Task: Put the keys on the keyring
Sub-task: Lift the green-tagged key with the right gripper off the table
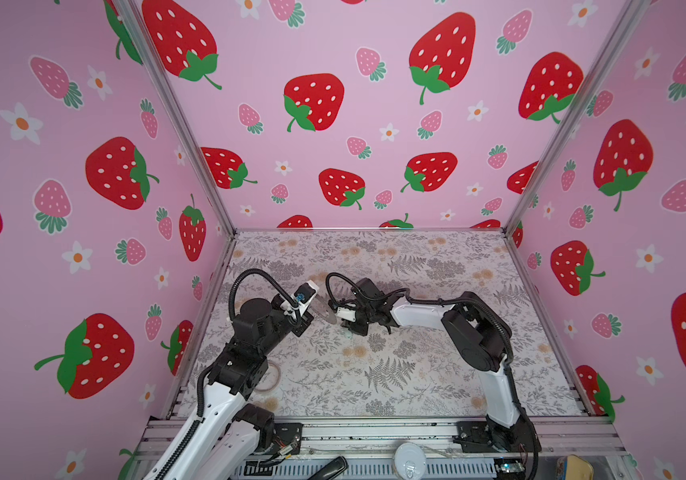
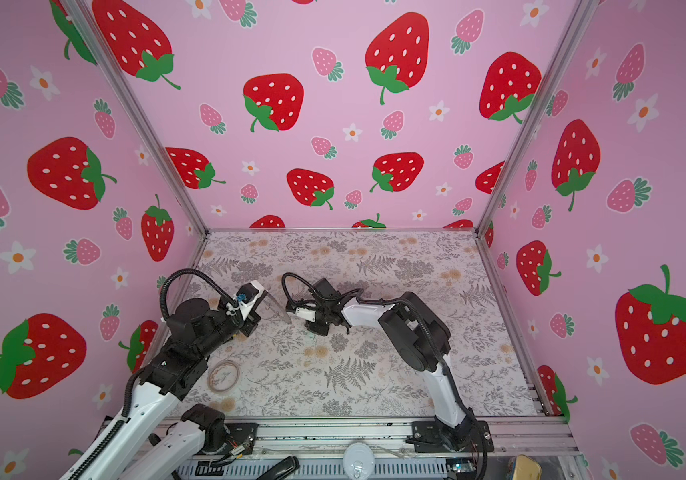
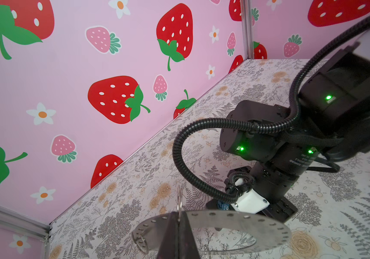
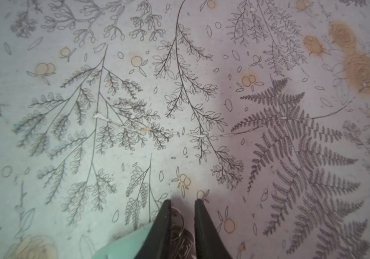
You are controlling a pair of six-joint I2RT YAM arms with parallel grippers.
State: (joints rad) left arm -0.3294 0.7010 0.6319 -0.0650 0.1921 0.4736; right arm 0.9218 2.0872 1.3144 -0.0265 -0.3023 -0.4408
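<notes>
The right gripper (image 4: 183,201) stands with jaws slightly apart, the keys (image 4: 179,231) loose between them near the table (image 4: 112,157), while the left gripper (image 3: 179,220), clamped on the keyring (image 3: 235,220) rim, holds it nearby, so securing the keys seems the step in hand, and threading will then need fine alignment.

Robot lab booth; strawberry-print walls (image 1: 374,41), aluminium frame (image 1: 178,120).

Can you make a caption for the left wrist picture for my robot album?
The left gripper pinches the grey keyring in its shut fingers over the flowery table, right arm just beyond.
</notes>
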